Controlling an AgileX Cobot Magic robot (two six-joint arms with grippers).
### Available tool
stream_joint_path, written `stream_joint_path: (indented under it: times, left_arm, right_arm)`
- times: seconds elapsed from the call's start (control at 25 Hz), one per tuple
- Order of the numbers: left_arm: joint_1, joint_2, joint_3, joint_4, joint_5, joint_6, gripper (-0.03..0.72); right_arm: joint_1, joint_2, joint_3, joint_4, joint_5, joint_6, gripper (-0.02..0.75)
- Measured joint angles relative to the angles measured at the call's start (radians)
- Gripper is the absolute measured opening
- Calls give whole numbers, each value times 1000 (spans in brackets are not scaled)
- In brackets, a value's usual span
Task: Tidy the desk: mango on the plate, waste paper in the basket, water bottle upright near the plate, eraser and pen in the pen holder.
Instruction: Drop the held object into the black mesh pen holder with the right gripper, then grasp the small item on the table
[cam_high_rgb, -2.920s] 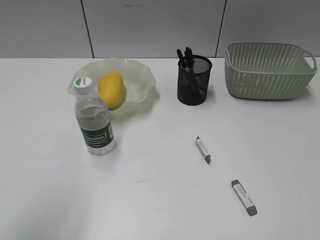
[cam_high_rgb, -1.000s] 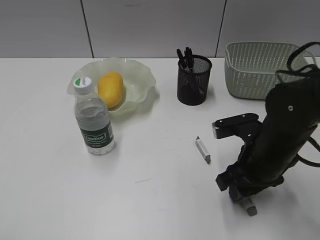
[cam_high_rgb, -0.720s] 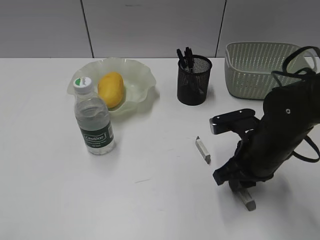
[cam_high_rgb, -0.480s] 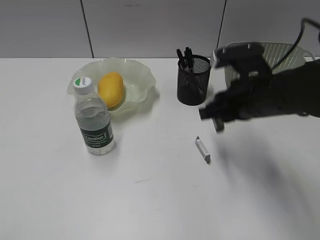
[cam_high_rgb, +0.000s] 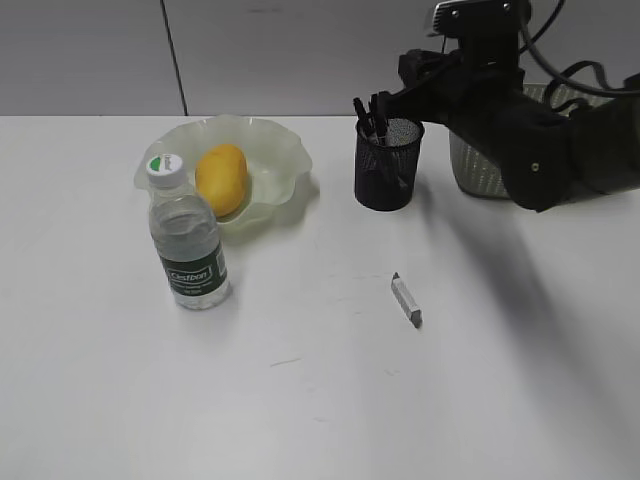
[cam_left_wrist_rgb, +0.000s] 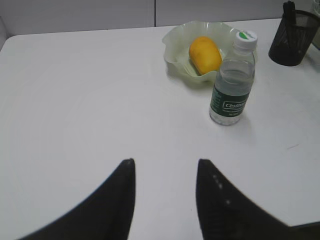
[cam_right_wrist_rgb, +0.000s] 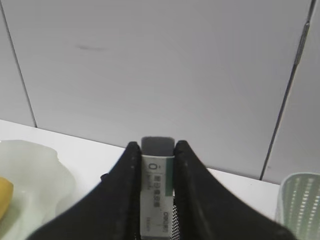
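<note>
Worktop (cam_high_rgb: 300, 400) is plain flat white, smooth all over. Behind the right claw (cam_right_wrist_rgb: 156, 150) on its right side sits the basket (cam_high_rgb: 470, 150), pale sage plastic with lattice sides, mostly hidden by the black arm. Off to that claw's left is the plate (cam_high_rgb: 280, 150), translucent pale-green glass with a wavy ruffled rim, and the mango (cam_high_rgb: 222, 178) lies inside it, smooth yellow-orange oblong. Just in front of the plate the water bottle (cam_high_rgb: 187, 235) stands upright, clear plastic, white cap, dark green label.

Right under the right claw is the pen holder (cam_high_rgb: 388, 165), a black metal-mesh cylinder with dark pens (cam_high_rgb: 368, 115) sticking out. That claw is clamped on the eraser (cam_right_wrist_rgb: 157, 180), a white block with a grey end and a green-printed sleeve, held upright above the cup's mouth.

A 2nd small grey-white piece (cam_high_rgb: 406, 300) lies flat on the worktop, well in front of the cup.

Left claw (cam_left_wrist_rgb: 165, 167) hovers over bare worktop with its 2 dark fingers apart, nothing between them; bottle and plate are ahead of it to the right.
</note>
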Motion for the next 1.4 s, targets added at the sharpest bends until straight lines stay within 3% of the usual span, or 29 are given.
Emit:
stream_joint_path:
  times: [0.2, 0.36, 0.44, 0.64, 0.8, 0.88, 1.04, 1.2, 1.32, 1.4]
  left_arm:
    - [0, 0, 0, 0, 0, 0, 304]
    - [0, 0, 1, 0, 0, 0, 292]
    - [0, 0, 1, 0, 0, 0, 289]
    - [0, 0, 1, 0, 0, 0, 276]
    - [0, 0, 1, 0, 0, 0, 262]
    - [0, 0, 1, 0, 0, 0, 256]
    - [0, 0, 1, -3, 0, 0, 246]
    - [0, 8, 1, -5, 0, 0, 245]
    - [1, 85, 1, -34, -1, 54, 245]
    - [1, 167, -2, -84, -1, 125, 245]
  right_arm:
    - [0, 86, -110, 1, 63, 1, 204]
    - [-1, 73, -124, 39, 139, -5, 429]
    - [-1, 38, -124, 71, 227, -24, 492]
    - [-1, -164, -89, 54, 497, -46, 503]
    - [-1, -478, 139, -4, 551, -55, 456]
    - [-1, -665, 258, -7, 685, -71, 430]
    - [-1, -1026, 377, -18, 1216, -51, 413]
    - [-1, -1323, 409, -107, 1683, 85, 412]
    - [-1, -1531, 449, -160, 1872, 120, 410]
    - [-1, -1674, 474, -174, 1917, 126, 410]
